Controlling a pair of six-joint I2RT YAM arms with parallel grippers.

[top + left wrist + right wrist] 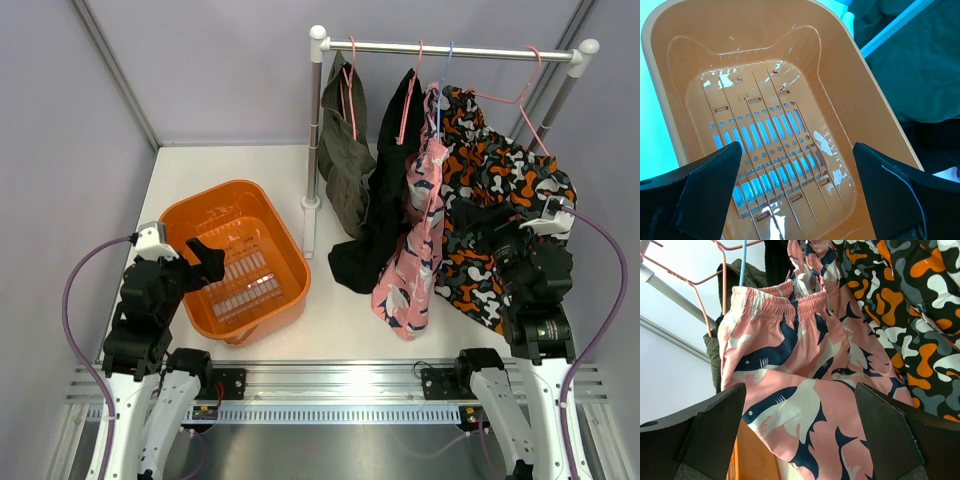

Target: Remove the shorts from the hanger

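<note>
Four shorts hang on hangers from a rail [450, 48]: olive green [345, 165], black [385, 215], pink with a shark print [415, 255] and orange-black-grey camouflage [505, 175]. My right gripper [478, 222] is open in front of the camouflage pair, facing left toward the pink shorts [805, 370], which fill its wrist view and lie beyond the fingers, untouched. The camouflage shorts [920, 300] are on that view's right. The pink pair hangs from a blue hanger [742, 262]. My left gripper [205, 262] is open over the orange basket [865, 100], with nothing between its fingers.
The orange basket [290, 250], with a slotted floor, stands at the left of the white table. The rack's left post [314, 130] rises just right of the basket and its right post [560, 95] slants at the back right. Grey walls close in the sides and back.
</note>
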